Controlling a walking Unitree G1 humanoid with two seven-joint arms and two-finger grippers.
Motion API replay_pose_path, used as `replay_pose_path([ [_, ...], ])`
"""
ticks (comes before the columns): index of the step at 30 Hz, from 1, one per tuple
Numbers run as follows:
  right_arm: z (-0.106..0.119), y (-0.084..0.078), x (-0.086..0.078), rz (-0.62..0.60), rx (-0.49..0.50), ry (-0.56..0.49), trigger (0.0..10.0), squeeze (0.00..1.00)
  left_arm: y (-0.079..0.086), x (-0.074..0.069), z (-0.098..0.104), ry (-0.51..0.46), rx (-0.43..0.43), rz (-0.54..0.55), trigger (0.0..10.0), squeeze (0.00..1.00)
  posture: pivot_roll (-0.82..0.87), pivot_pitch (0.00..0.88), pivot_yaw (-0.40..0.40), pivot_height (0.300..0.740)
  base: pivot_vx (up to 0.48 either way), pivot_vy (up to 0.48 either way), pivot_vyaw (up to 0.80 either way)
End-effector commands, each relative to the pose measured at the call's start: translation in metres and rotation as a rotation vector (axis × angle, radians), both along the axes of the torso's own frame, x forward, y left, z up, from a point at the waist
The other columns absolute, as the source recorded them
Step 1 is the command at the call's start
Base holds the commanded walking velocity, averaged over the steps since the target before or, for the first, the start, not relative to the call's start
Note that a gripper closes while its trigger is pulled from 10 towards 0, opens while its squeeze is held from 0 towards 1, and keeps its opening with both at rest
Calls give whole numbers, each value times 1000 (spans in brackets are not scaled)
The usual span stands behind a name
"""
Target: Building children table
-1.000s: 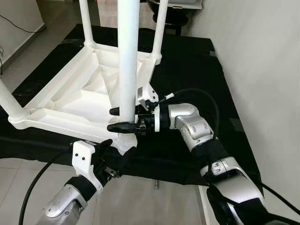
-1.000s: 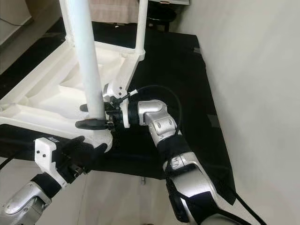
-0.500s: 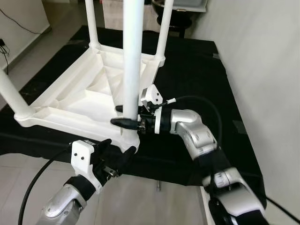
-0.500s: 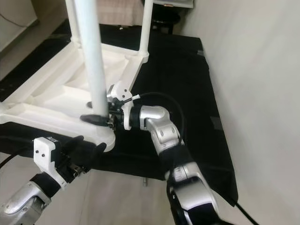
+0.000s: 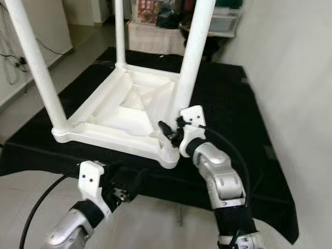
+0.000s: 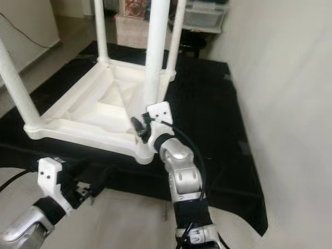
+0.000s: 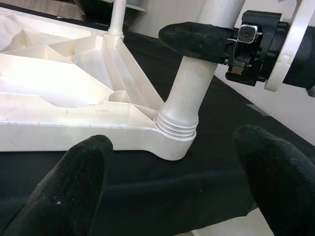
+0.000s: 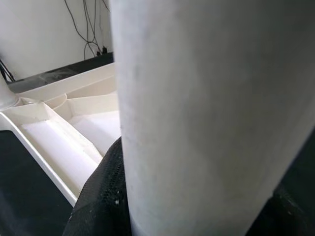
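Here, right gripper (image 5: pixel 170 133) around table leg (image 5: pixel 191 67).

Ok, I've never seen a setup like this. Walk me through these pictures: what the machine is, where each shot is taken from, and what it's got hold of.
This is a humanoid robot with two silver arms, each ending in a gripper with two long black fingers. The two wide pictures come from cameras in its head, looking down. The two close-ups come from a camera on each wrist, looking along that gripper's fingers.

In front of it a white children's table lies upside down on a black mat, its legs pointing up. The right gripper is shut on the nearest leg, low down by the corner where that leg's threaded end meets the table. In the right wrist picture that leg sits very close to the lens.

The left gripper is open, holding nothing, just in front of that same corner.
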State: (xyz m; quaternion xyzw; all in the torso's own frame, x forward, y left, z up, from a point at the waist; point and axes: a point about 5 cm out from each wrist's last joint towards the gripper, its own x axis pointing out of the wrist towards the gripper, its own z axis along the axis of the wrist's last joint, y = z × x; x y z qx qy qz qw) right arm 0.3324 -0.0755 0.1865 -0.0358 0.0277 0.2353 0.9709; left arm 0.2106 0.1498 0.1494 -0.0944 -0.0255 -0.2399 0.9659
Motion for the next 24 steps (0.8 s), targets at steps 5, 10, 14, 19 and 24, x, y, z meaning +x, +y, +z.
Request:
replay_pose_path([
  [5, -19, 7, 1, 99, -84, 124, 10000, 1000, -1, -1, -3, 7, 6, 0, 10000, 0, 25, 98, -112, 740, 0, 0, 0],
  [10, 8, 24, 10, 409, -10, 34, 10000, 1000, -2, 0, -2, 7, 3, -6, 10000, 0, 30, 102, -111, 740, 0, 0, 0],
  [14, 16, 33, 8, 638, -137, -40, 10000, 0, -2, 0, -2, 4, 3, -4, 10000, 0, 38, 108, -114, 740, 0, 0, 0],
  [19, 21, 41, 6, 787, -173, -60, 10000, 0, -3, -1, -1, 2, 6, -1, 10000, 0, 51, 120, -119, 740, 0, 0, 0],
  [24, 30, 52, 9, 883, -147, -47, 7961, 0, -3, -3, 1, -2, 7, 4, 10000, 0, 58, 139, -125, 740, 0, 0, 0],
])
